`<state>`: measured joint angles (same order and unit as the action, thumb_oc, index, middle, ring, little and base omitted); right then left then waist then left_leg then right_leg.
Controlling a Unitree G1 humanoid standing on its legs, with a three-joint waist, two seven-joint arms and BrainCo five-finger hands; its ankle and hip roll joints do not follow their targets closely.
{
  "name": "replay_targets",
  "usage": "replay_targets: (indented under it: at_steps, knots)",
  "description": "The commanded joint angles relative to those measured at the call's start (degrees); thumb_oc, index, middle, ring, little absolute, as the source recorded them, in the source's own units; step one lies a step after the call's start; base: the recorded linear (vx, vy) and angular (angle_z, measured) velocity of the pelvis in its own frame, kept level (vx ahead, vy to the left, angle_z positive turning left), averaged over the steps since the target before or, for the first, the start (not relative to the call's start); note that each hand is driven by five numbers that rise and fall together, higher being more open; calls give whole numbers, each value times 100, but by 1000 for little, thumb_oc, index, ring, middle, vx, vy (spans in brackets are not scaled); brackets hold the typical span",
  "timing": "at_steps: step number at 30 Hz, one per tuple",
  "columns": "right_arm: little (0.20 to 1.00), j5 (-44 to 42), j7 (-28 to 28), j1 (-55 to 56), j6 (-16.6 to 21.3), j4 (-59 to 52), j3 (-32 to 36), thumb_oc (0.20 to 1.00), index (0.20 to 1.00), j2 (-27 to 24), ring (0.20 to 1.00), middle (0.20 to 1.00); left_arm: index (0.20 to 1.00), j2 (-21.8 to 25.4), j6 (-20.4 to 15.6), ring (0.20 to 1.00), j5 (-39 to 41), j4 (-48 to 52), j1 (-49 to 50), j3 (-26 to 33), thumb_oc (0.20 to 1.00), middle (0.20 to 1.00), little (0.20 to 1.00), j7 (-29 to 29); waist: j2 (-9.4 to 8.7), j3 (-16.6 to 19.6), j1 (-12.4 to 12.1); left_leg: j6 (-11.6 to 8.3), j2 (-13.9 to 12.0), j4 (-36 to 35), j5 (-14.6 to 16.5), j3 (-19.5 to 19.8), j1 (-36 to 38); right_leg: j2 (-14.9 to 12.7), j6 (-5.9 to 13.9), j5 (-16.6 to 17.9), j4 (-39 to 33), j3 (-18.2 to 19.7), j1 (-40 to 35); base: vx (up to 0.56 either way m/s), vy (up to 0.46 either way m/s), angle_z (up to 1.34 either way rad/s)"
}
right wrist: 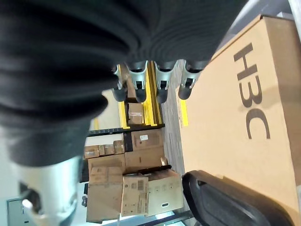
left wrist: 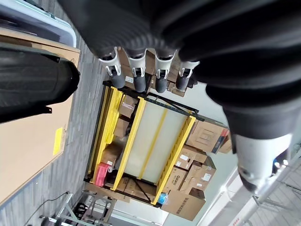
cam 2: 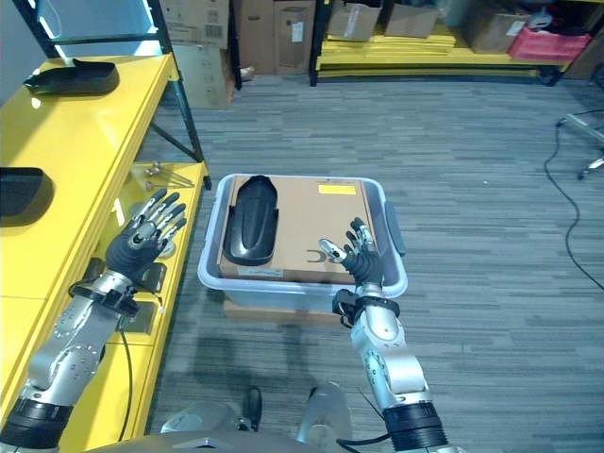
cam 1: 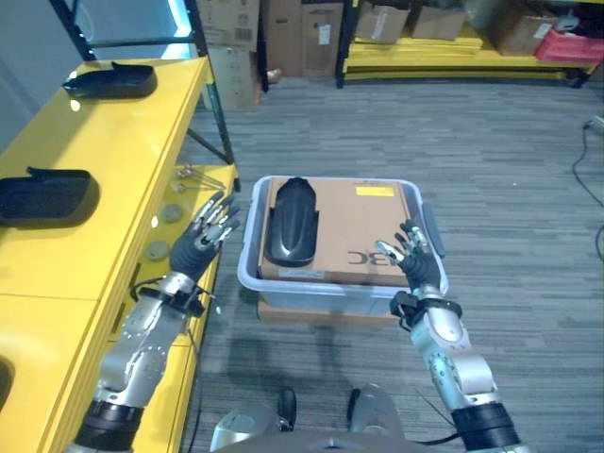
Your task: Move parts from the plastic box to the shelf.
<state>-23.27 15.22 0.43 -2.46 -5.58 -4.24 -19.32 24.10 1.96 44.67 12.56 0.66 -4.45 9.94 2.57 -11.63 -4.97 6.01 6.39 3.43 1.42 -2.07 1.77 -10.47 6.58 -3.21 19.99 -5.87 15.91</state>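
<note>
Fingers: both of my hands are spread and hold nothing; the left hand (cam 1: 200,243) has its fingers (left wrist: 136,75) straight, and the right hand (cam 2: 363,267) has its fingers (right wrist: 161,80) straight too.
Left hand position: it hovers between the yellow shelf (cam 1: 113,142) and the plastic box (cam 1: 247,279), just beside the box's left wall, touching neither as far as I can see.
Right hand position: it hangs over the box's near right corner, above the cardboard carton (cam 1: 363,236) that sits in the box (whether the fingertips touch the cardboard I cannot tell).
Task's thing: one black part (cam 1: 291,223) lies on the cardboard in the left half of the box.
Long axis: the part runs from the near wall towards the far wall, its narrower rounded end at the far side.
Which way from the fingers: it lies to the right of my left hand, just past the box wall, and to the left of my right hand, across a stretch of bare cardboard.
Nearer hand: the left, in my judgement, and it is also on the shelf side.
Shelf: three like black parts (cam 1: 45,196) (cam 1: 111,80) rest on its top already.
Step in hand: reach in for the remaining part; nothing is grasped yet.
</note>
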Motion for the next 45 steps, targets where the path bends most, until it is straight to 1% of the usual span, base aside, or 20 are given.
replay_targets:
  at_steps: [1,2,4,6,8,10,12,14,15,18,19,20,23,27,32,34,38,41,43,45]
  knots:
    - [1000,-109,-61,-231,434,29,284,1000,1000,-326,1000,1000,1000,-25,-456,1000,-8,227,-7,125,1000,1000,1000,-14,-149,119,-66,-189,-128,307,183,507,-522,139,123,786,-1526,-7,-968,83,-231,-6]
    - [1000,-145,-58,-284,510,173,336,1000,1000,-375,1000,1000,1000,-7,-568,1000,17,118,-6,63,1000,1000,1000,3,-195,75,-83,-239,-194,398,166,553,-598,163,153,801,-1558,-40,-1023,95,-262,27]
    - [1000,-107,-67,-305,570,260,369,1000,1000,-385,1000,1000,1000,-6,-647,1000,70,75,19,23,1000,1000,1000,-27,-218,35,-93,-286,-268,446,161,534,-637,178,149,786,-1577,-57,-1061,32,-138,44]
    - [1000,81,236,-387,627,304,398,1000,1000,-480,1000,1000,1000,-141,-773,1000,122,51,121,-39,1000,1000,1000,5,-261,-68,-199,-438,-438,320,20,517,-670,229,102,792,-1814,-256,-1233,22,-141,25]
    - [1000,124,427,-385,648,363,435,1000,1000,-529,1000,1000,1000,-162,-872,1000,82,35,176,-54,1000,1000,1000,0,-265,-89,-232,-499,-484,251,-34,536,-670,258,84,785,-1887,-308,-1292,40,-65,-2]
    - [1000,246,713,-433,579,497,487,1000,1000,-606,1000,1000,1000,-168,-955,1000,126,47,217,-62,1000,1000,1000,-43,-249,-103,-286,-560,-546,161,-106,543,-690,266,69,779,-1968,-405,-1349,24,-26,19]
    - [1000,465,1119,-624,609,849,502,1000,1000,-745,1000,1000,1000,-109,-1120,1000,-55,86,294,-36,1000,1000,1000,-122,-174,-131,-411,-641,-624,-35,-245,589,-688,263,64,779,-2079,-571,-1437,23,22,34]
    - [1000,632,1278,-768,590,1063,512,1000,1000,-825,1000,1000,1000,-46,-1139,1000,-10,115,360,15,1000,1000,1000,-121,-121,-126,-518,-671,-636,-99,-291,640,-693,230,75,762,-2096,-663,-1482,60,66,8]
    - [1000,744,1324,-848,619,1164,485,1000,1000,-857,1000,1000,1000,-24,-1140,1000,13,128,385,42,1000,1000,1000,-118,-96,-127,-560,-674,-634,-108,-300,664,-694,214,81,750,-2087,-693,-1495,65,105,15]
    - [1000,880,1531,-1290,553,1543,327,1000,1000,-1005,1000,1000,1000,51,-1205,1000,60,124,378,56,1000,1000,1000,-194,10,-151,-750,-674,-597,-99,-332,768,-774,117,109,720,-1974,-810,-1436,27,117,23]
    - [1000,854,1551,-1367,546,1603,308,1000,1000,-1021,1000,1000,1000,54,-1218,1000,78,112,367,51,1000,1000,1000,-190,24,-160,-771,-673,-588,-92,-335,782,-789,102,111,718,-1959,-823,-1425,-6,156,20]
    - [1000,917,1660,-1668,469,1857,278,1000,1000,-1076,1000,1000,1000,94,-1225,1000,196,63,328,53,1000,1000,1000,-136,84,-196,-852,-671,-551,-57,-340,849,-860,48,122,706,-1898,-871,-1371,-24,119,15]
    - [1000,883,1854,-2076,458,2307,199,1000,1000,-1153,1000,1000,1000,135,-1228,1000,240,39,253,-13,1000,1000,1000,-38,159,-264,-986,-658,-490,-22,-349,953,-962,-23,146,708,-1845,-943,-1301,-46,102,20]
    - [1000,855,2017,-2678,613,3085,105,1000,1000,-1269,1000,1000,1000,206,-1250,1000,304,2,139,-210,1000,1000,1000,5,255,-387,-1149,-645,-402,51,-345,1115,-1110,-114,171,705,-1779,-1060,-1214,-41,76,29]
    - [1000,895,2141,-3060,560,3437,-59,1000,1000,-1326,1000,1000,1000,251,-1358,1000,393,-57,62,-396,1000,1000,1000,5,310,-503,-1233,-642,-349,114,-338,1180,-1219,-187,185,711,-1747,-1131,-1152,-28,52,16]
    - [1000,899,2131,-3241,568,3697,-142,1000,1000,-1375,1000,1000,1000,270,-1475,1000,460,-125,16,-487,1000,1000,1000,13,336,-570,-1273,-638,-323,127,-343,1197,-1279,-218,190,721,-1747,-1161,-1110,-46,61,6]
    - [1000,882,2082,-3398,574,4010,-213,1000,1000,-1423,1000,1000,1000,292,-1513,1000,522,-128,-32,-563,1000,1000,1000,24,354,-627,-1314,-635,-304,130,-345,1208,-1314,-250,204,732,-1757,-1194,-1092,-24,35,4]
    - [1000,964,2062,-3505,467,4252,-283,1000,1000,-1446,1000,1000,1000,300,-1546,1000,536,-140,-61,-646,1000,1000,1000,37,366,-667,-1349,-630,-291,123,-344,1210,-1331,-280,217,748,-1773,-1225,-1084,-20,26,5]
    - [1000,988,2057,-3558,326,4408,-349,1000,1000,-1462,1000,1000,1000,300,-1541,1000,559,-167,-81,-685,1000,1000,1000,14,365,-683,-1365,-636,-292,122,-339,1206,-1319,-298,227,752,-1781,-1242,-1105,0,18,9]
    - [1000,1036,2025,-3581,301,4584,-409,1000,1000,-1470,1000,1000,1000,297,-1561,1000,529,-183,-84,-721,1000,1000,1000,4,367,-685,-1390,-641,-295,106,-340,1215,-1298,-308,232,755,-1798,-1262,-1135,14,18,7]
